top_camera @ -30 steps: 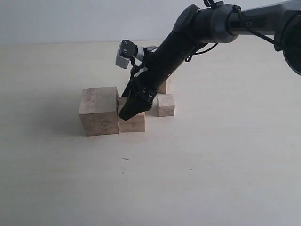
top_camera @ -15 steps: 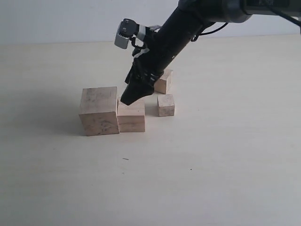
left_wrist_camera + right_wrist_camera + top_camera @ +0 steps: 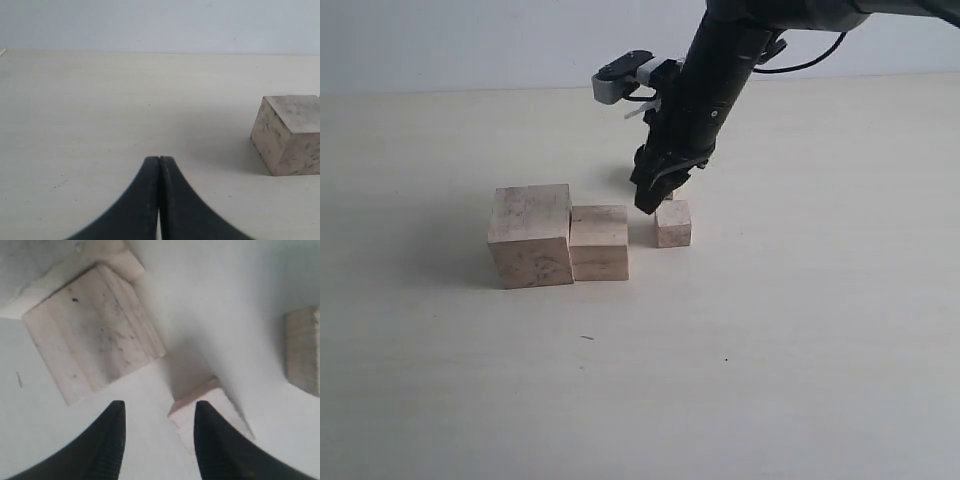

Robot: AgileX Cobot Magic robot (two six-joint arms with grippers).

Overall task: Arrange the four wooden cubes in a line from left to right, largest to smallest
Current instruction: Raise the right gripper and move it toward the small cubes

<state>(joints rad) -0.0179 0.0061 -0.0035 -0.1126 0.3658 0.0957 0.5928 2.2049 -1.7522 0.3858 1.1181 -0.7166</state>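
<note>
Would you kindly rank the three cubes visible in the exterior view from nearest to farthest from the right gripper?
1. Small cube, just right of the right gripper.
2. Middle cube, to its left.
3. Big cube, farthest left.

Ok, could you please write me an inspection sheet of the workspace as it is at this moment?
Surface: pale table, a few tiny dark specks.
Job's things: largest cube and second cube side by side, touching; small cube apart, to their right; fourth cube hidden behind the right arm in the exterior view, seen only at the edge of the right wrist view.
Clutter: nothing seen.
Grippers: right gripper open, empty, close beside the small cube; left gripper shut, empty.
Cables: black cable hangs in a loop under the right arm.
Surroundings: plain pale wall.
</note>
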